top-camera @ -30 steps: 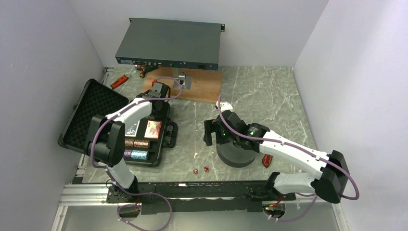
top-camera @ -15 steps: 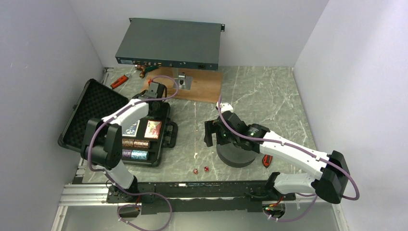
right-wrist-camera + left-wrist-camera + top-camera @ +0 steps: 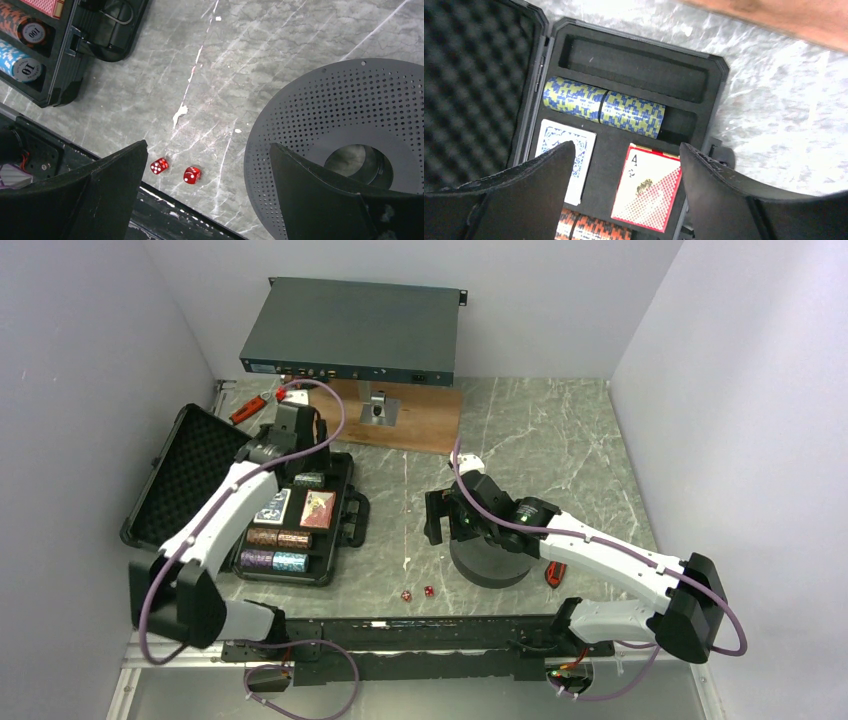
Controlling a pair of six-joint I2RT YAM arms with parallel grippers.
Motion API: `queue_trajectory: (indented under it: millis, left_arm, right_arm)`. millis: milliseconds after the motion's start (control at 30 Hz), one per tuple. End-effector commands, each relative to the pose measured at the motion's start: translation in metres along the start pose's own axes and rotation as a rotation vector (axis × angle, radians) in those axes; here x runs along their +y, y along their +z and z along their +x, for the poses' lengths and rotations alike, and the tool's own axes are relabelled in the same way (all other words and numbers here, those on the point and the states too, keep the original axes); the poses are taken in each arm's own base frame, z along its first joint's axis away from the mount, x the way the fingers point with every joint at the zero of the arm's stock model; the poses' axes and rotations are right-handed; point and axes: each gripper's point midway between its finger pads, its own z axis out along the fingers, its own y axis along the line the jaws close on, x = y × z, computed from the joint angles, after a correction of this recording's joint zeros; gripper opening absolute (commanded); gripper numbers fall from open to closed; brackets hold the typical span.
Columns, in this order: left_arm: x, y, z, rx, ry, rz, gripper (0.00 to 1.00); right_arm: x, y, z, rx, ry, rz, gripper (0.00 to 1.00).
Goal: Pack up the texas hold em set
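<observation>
The black case (image 3: 345,525) lies open at the left, its foam lid (image 3: 190,475) folded out. In its tray lie yellow-and-blue chips (image 3: 604,105), a blue card deck (image 3: 564,160), a red card deck (image 3: 649,192) and orange chips (image 3: 589,227); the far slot (image 3: 634,65) is empty. My left gripper (image 3: 626,150) hovers open over the decks, holding nothing, and shows above the case's far end (image 3: 290,430). Two red dice (image 3: 159,166) (image 3: 192,174) lie on the table near the front rail. My right gripper (image 3: 207,147) stands open above them, empty.
A thick dark perforated ring (image 3: 492,560) sits under the right arm, right of the dice. A grey rack-mount box (image 3: 350,335) and a wooden board (image 3: 410,420) stand at the back. Red-handled tools lie at the back left (image 3: 248,410) and beside the ring (image 3: 555,575).
My left gripper has opened and risen, off the case's far row, where the yellow-and-blue chips now lie. The right arm has not moved.
</observation>
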Motion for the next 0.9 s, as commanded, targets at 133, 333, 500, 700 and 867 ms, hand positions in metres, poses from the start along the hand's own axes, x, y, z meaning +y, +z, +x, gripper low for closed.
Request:
queue_trajectory:
  millis: [133,333,500,700,867]
  left_arm:
    - [0.009,-0.078,-0.045,-0.196,0.009,0.100,1.00]
    - [0.037,-0.111,-0.052,-0.270,0.041,0.039,1.00]
    - [0.054,-0.115,-0.043,-0.350,0.022,-0.012,1.00]
    - [0.065,-0.125,-0.034,-0.445,-0.015,-0.011,1.00]
    - [0.075,-0.128,-0.033,-0.464,-0.002,-0.048,0.99]
  right_arm:
    - [0.003,0.000,-0.013,-0.033,0.002,0.004,0.95]
    - [-0.001,0.001,-0.011,-0.021,-0.003,0.026,0.95]
    - [-0.002,0.006,-0.002,0.019,-0.009,0.036,0.95]
    - [-0.005,0.011,0.020,0.103,-0.030,0.058,0.94]
    - [-0.004,0.020,0.042,0.176,-0.044,0.068,0.92]
